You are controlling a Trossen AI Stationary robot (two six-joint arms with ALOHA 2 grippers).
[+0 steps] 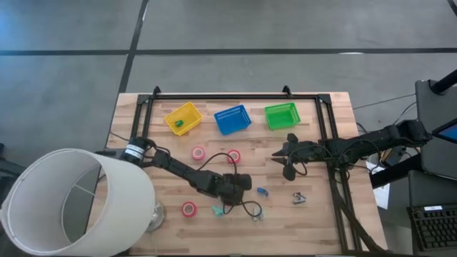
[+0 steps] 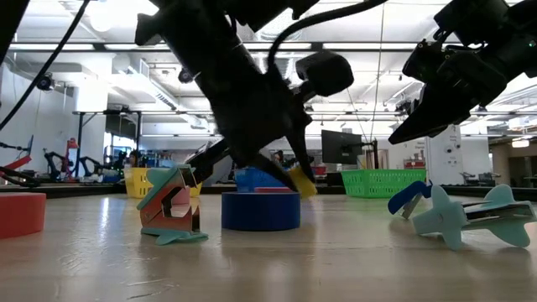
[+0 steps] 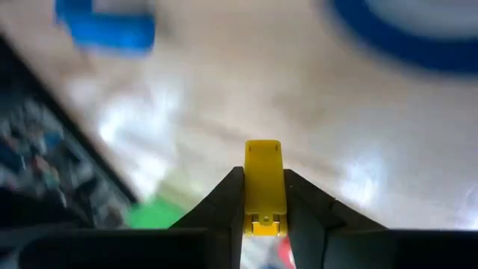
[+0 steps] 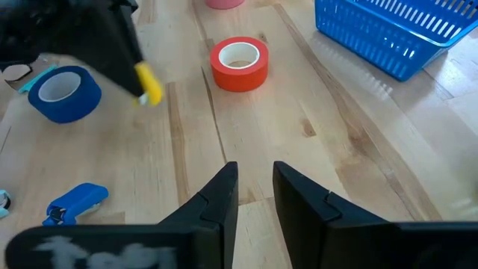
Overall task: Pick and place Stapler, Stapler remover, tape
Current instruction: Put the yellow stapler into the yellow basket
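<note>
My left gripper (image 1: 239, 182) stands near the table's middle, shut on a small yellow stapler (image 3: 264, 179), right beside a blue tape roll (image 4: 63, 93). A red tape roll (image 4: 239, 63) lies flat on the table just ahead of my right gripper (image 4: 255, 168), which hovers open and empty right of centre. Two more pink tape rolls (image 1: 198, 152) (image 1: 188, 208) lie flat. A blue stapler (image 1: 262, 191) and a teal stapler (image 2: 470, 218) remover rest on the wood. A teal-and-red stapler remover (image 2: 172, 210) stands toward the near edge. My left gripper pinches the yellow stapler's two long sides (image 3: 264, 205) between its two fingers. The fingers slant downward and lie along the stapler. Its free end (image 4: 148, 84) sticks out past the fingertips and points down at the table; whether it touches the wood I cannot tell.
Yellow (image 1: 183, 118), blue (image 1: 233, 119) and green (image 1: 280, 116) baskets stand in a row at the far side. A small metal piece (image 1: 298, 198) lies at the near right. A large white lampshade (image 1: 71, 200) covers the near left corner.
</note>
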